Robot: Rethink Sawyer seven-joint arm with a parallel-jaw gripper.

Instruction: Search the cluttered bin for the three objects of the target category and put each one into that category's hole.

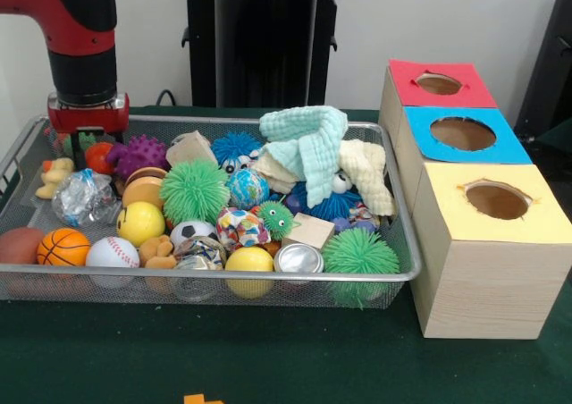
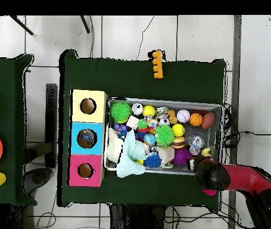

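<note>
Gripper (image 1: 87, 140) hangs low over the far corner of the wire bin (image 1: 393, 274), red wrist block just above the rim; fingertips lost among the toys, but it is open, not clenched shut; cannot tell whether it is grasping anything. Overhead view puts the gripper (image 2: 208, 173) at the bin's corner nearest the robot base.

Directly at the gripper: an orange-red ball (image 1: 98, 156) and a purple spiky ball (image 1: 138, 154), both just beside it. A small yellow duck-like toy (image 1: 54, 177) lies to the side, against the bin wall. Just below the gripper in the front view, a crumpled clear wrapper (image 1: 82, 197).

A step further out: a burger-shaped toy (image 1: 143, 189), a yellow smiley ball (image 1: 140, 223), a large green fuzzy ball (image 1: 194, 190). Along the bin's front edge: brown ball (image 1: 18, 245), basketball (image 1: 63, 247), baseball (image 1: 112, 253), small soccer ball (image 1: 192, 233), plain yellow ball (image 1: 249, 261), a silver can end (image 1: 298, 258), a second green fuzzy ball (image 1: 359, 252).

Mid-bin, well away from the gripper: blue fuzzy ball (image 1: 236, 147), a pale green cloth (image 1: 308, 140) heaped on top, a cream cloth (image 1: 366, 173) touching it.

Beyond the bin's opposite end, farthest from the gripper: three wooden boxes in a row, each with a round hole on top, namely yellow-topped box (image 1: 487, 243), blue-topped box (image 1: 460, 134), red-topped box (image 1: 438, 84). Overhead, an orange block (image 2: 156, 64) lies on the green table (image 2: 131, 71), apart from the bin.
</note>
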